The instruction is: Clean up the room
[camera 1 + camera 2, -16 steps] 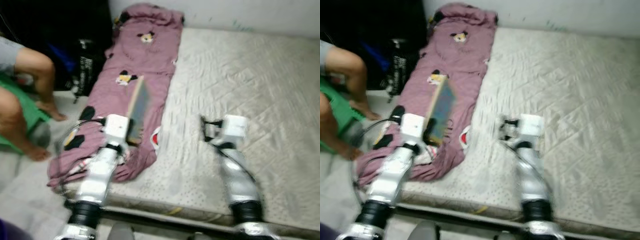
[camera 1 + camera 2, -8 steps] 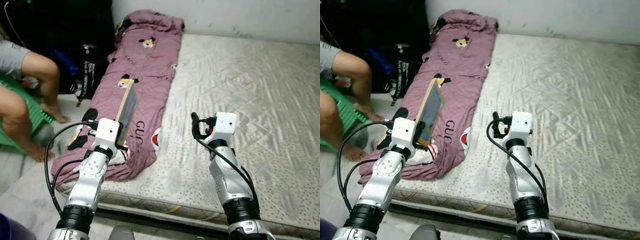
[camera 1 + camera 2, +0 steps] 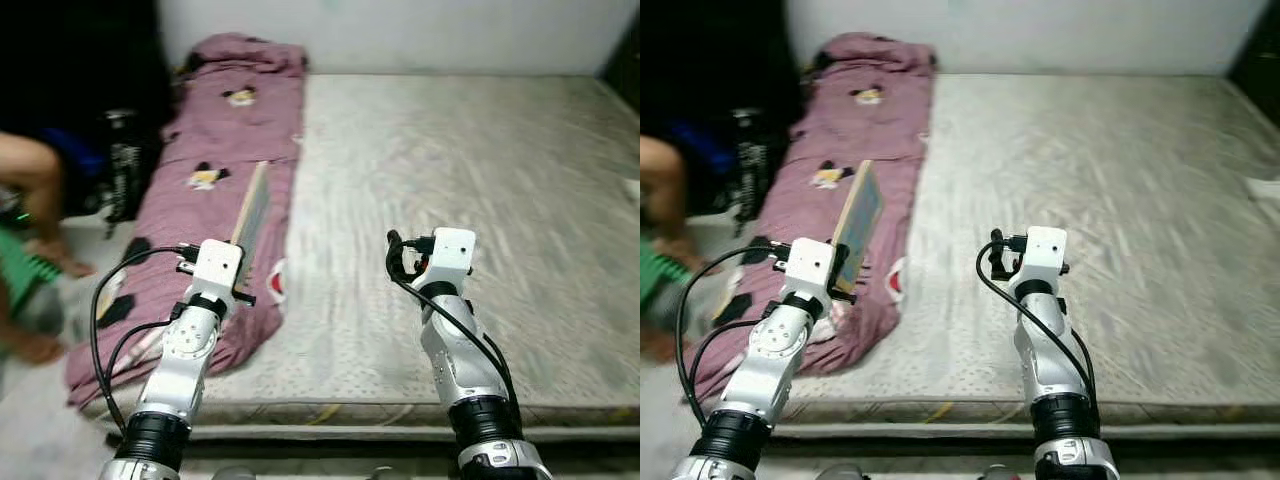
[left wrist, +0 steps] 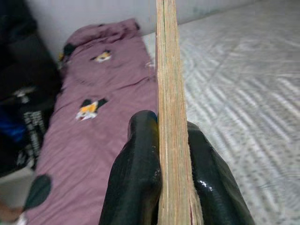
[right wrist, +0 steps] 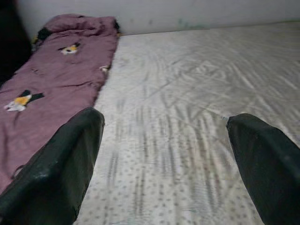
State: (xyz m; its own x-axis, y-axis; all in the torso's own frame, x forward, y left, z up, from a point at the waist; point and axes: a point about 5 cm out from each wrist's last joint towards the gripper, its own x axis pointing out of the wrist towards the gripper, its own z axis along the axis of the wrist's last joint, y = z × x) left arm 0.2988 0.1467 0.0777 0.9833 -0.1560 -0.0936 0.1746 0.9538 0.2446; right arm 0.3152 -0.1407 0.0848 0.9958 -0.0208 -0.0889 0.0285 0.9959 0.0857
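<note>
Left gripper (image 4: 171,159), at lower left of the head views, with fingers (image 4: 136,173) clamped on a thin flat book (image 3: 252,212) held edge-up above the purple cartoon-print blanket (image 3: 215,160) that runs along the left side of the bed (image 3: 450,170). Right gripper (image 5: 164,159), at lower centre, fingers (image 5: 61,164) spread wide and holding nothing, above the bare grey mattress. Person's bare leg (image 3: 25,175) at the left edge, beside a dark bag (image 3: 118,165) on the floor.

Both head eyes look forward and down over the bed (image 3: 480,180), sharing the mauve blanket (image 3: 215,150) along its left edge, while each wrist camera peers low and close along its own fingers toward the same blanket.
</note>
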